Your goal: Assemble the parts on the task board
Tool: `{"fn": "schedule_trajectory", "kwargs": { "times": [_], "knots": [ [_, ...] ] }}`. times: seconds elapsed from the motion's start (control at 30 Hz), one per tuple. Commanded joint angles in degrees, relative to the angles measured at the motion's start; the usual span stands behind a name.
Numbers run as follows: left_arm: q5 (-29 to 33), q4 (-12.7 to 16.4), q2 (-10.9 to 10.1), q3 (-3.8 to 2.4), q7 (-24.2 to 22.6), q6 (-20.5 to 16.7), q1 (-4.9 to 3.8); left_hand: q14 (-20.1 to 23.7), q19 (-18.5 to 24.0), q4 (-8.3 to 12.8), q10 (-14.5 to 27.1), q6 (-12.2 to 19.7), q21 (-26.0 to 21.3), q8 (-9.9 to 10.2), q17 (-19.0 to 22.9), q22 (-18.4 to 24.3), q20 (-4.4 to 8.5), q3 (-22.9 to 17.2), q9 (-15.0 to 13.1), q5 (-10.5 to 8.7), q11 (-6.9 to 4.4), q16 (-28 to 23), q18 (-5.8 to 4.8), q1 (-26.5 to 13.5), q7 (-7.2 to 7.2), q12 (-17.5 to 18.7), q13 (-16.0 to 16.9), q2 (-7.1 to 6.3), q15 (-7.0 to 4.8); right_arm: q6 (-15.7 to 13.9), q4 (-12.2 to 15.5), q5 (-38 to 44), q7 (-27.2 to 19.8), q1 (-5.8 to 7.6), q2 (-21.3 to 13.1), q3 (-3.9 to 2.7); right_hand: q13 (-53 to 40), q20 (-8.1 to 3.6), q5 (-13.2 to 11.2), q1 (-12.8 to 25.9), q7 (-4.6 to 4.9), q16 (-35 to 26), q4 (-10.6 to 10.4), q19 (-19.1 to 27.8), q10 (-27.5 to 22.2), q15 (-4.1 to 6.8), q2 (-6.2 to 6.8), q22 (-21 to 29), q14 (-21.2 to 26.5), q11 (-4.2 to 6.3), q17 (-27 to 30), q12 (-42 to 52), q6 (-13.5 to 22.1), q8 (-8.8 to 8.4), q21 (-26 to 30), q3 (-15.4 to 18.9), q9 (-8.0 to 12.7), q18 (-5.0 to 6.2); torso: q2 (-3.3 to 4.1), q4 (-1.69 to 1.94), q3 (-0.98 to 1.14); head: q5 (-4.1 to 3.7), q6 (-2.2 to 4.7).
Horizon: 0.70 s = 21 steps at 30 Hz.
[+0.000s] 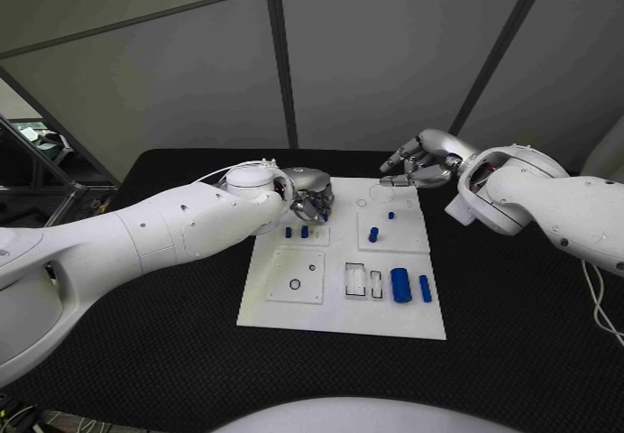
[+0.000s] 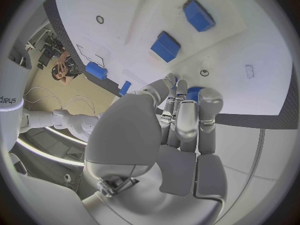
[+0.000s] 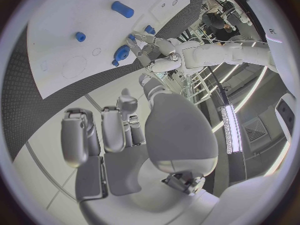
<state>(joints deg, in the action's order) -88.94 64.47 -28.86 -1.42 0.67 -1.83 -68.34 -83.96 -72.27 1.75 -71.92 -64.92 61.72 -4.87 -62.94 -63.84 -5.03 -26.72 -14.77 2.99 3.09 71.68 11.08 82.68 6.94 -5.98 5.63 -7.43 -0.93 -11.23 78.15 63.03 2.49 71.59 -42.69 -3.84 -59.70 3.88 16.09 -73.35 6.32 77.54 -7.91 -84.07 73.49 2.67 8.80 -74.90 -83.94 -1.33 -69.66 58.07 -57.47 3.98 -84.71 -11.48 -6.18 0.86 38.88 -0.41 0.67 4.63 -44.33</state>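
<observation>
I see my left hand (image 1: pixel 307 197) over the task board's (image 1: pixel 341 317) far left corner, fingers pinching a blue part (image 2: pixel 195 92). My right hand (image 1: pixel 418 165) hangs off the board's far edge, fingers curled, holding nothing. Other blue parts (image 1: pixel 402 285) sit on the board on the black counter (image 1: pixel 156 361).

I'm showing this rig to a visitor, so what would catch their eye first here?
Probably the white task board mid-table, dotted with small blue parts. Next, the left robot hand reaching over the board's far left corner, fingers down by a blue part. The right robot hand hovers empty beyond the far edge.
</observation>
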Motion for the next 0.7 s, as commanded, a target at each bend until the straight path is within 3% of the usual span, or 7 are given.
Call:
{"fn": "schedule_trajectory", "kwargs": {
  "times": [0.03,0.3,0.47,0.7],
  "knots": [
    [1.0,1.2,-0.8,-0.56,-0.6,-2.6,-0.14,-1.4,-0.3,0.0,-0.5,-0.4,0.4,-0.1,0.1,-0.1,0.15,-0.3,0.0,0.00,0.09,-0.4,-4.00,-0.7,0.07,0.1,-0.1,0.12,-0.41,0.0,0.0,0.2,-0.3,0.11,-0.1,-0.03,-0.1,-0.45,0.4,0.6,-0.23,-0.2,0.0,-1.5,0.5,0.33,-0.13,-7.7,-1.7,0.10,-0.1,0.3,-0.3,-0.18,0.1,-0.4,-0.1,1.04,-0.03,0.02,-0.01,0.03,0.17],
    [1.3,4.6,-3.9,-2.57,0.1,-3.5,-0.13,-1.4,-0.3,-0.1,-0.6,-0.5,0.5,0.0,0.3,-0.3,0.15,-0.3,0.1,-0.02,0.09,-0.4,-4.03,-1.1,0.05,0.1,-0.2,-0.01,-0.41,0.0,-0.2,0.2,-0.3,0.11,-0.3,-0.03,-0.1,-0.45,0.4,0.6,-0.23,-0.2,0.0,-1.5,0.5,0.33,-0.13,-7.7,-1.7,0.10,-0.1,0.3,-0.3,-0.18,0.1,-0.4,-0.1,1.04,0.00,0.04,-0.04,0.22,0.48],
    [1.4,5.6,-5.6,-3.02,0.6,-3.2,-0.13,-1.4,-0.3,-0.1,-0.6,-0.5,0.5,0.0,0.4,-0.3,0.15,-0.3,0.1,-0.03,0.09,-0.4,-4.03,-1.3,0.05,0.2,-0.2,-0.07,-0.42,0.0,-0.3,0.2,-0.3,0.11,-0.4,-0.03,-0.1,-0.46,0.4,0.7,-0.23,-0.3,0.0,-1.5,0.6,0.34,-0.14,-7.7,-1.7,0.10,0.0,0.3,-0.4,-0.16,0.2,-0.4,-0.1,1.05,0.03,-0.01,0.00,0.47,0.65],
    [1.7,6.4,-7.4,-3.16,1.5,-1.4,-0.14,-1.4,-0.3,-0.1,-0.6,-0.5,0.5,0.0,0.5,-0.3,0.15,-0.3,0.2,-0.08,0.09,-0.4,-4.01,-1.6,0.02,0.2,-0.2,-0.18,-0.41,0.0,-0.3,0.2,-0.2,0.11,-0.5,-0.03,-0.1,-0.46,0.4,0.7,-0.23,-0.3,0.0,-1.5,0.6,0.34,-0.14,-7.7,-1.7,0.10,0.0,0.3,-0.4,-0.16,0.2,-0.4,-0.1,1.05,0.06,-0.05,-0.03,0.76,0.53]
  ]
}}
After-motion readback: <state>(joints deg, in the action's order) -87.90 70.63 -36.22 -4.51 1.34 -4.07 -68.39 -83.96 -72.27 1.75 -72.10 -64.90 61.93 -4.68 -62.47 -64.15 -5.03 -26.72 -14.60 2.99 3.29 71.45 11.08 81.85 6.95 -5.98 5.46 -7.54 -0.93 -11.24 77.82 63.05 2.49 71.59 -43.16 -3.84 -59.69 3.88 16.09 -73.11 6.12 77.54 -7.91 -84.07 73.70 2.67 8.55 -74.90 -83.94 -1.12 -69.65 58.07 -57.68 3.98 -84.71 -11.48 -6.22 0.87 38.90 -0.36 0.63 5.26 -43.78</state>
